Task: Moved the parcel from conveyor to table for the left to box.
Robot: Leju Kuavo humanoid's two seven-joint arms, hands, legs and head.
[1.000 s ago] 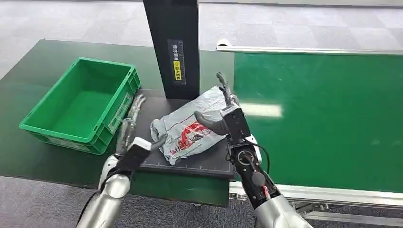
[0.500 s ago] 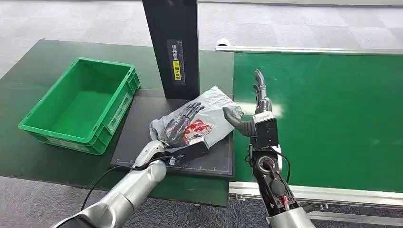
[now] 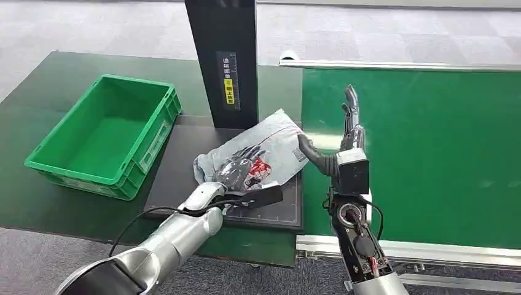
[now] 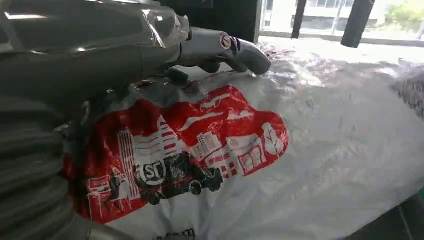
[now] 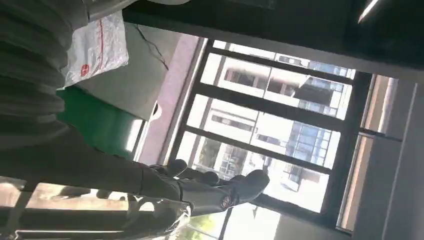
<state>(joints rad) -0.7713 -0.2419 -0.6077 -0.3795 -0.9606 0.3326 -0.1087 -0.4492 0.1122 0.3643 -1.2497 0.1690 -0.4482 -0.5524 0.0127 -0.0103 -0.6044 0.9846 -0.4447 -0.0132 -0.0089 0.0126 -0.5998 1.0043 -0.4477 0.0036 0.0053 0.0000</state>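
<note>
A grey plastic parcel (image 3: 261, 155) with a red print lies on the black mat (image 3: 184, 184) of the table, beside the conveyor. My left hand (image 3: 241, 165) rests flat on top of it, fingers spread over the red print (image 4: 200, 135); in the left wrist view the thumb (image 4: 235, 47) lies on the wrinkled plastic. My right hand (image 3: 344, 138) stands upright above the conveyor edge, just right of the parcel, fingers straight and holding nothing; its thumb points toward the bag. The right wrist view shows the fingers (image 5: 215, 187) against windows.
A green crate (image 3: 104, 135) stands open at the left of the mat. A black post (image 3: 224, 61) rises behind the parcel. The green conveyor belt (image 3: 424, 153) stretches to the right, with a metal rail (image 3: 399, 64) at its far edge.
My left hand swung from beside the crate onto the parcel and now lies on it. My right hand moved to the right over the conveyor edge.
</note>
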